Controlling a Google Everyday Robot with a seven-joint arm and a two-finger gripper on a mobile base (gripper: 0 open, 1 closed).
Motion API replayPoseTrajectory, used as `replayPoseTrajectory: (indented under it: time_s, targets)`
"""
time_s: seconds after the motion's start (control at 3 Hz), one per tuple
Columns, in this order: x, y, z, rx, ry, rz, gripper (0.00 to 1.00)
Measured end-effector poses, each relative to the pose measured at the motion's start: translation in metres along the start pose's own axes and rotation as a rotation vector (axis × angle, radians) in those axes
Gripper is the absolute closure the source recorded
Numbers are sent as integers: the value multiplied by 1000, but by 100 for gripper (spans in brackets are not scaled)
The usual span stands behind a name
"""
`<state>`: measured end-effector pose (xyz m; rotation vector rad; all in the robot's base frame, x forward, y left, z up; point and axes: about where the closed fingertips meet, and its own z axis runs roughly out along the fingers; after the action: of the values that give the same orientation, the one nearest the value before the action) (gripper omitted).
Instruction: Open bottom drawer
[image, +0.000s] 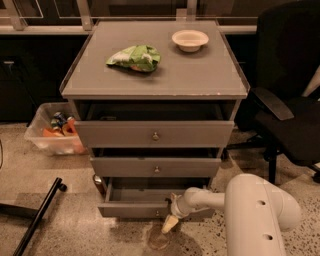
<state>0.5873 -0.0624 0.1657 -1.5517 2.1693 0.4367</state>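
Note:
The bottom drawer (135, 209) is the lowest, narrowest of three grey drawers in the cabinet. It stands pulled out toward me, with its plain grey inside (142, 195) showing. My gripper (170, 221) reaches in from the white arm (250, 210) at the lower right. It hangs just in front of the drawer's front face, near the centre where the knob is. The knob shows just to the left of the gripper.
The top drawer (155, 134) and middle drawer (156, 167) each stand slightly out. A green bag (135, 57) and a white bowl (190, 40) lie on the cabinet top. A plastic bin (52, 131) sits at the left, a black office chair (290, 115) at the right, a black bar (37, 217) on the floor.

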Motion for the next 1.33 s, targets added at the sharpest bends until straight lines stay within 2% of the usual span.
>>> replayPoseTrajectory:
  time_s: [0.67,1.0,1.33]
  targets:
    - [-1,7,17,-110,5,-24,0]
    - [-2,7,15,-110,5,-24,19]
    - [-1,18,14,-132,-11,-10,42]
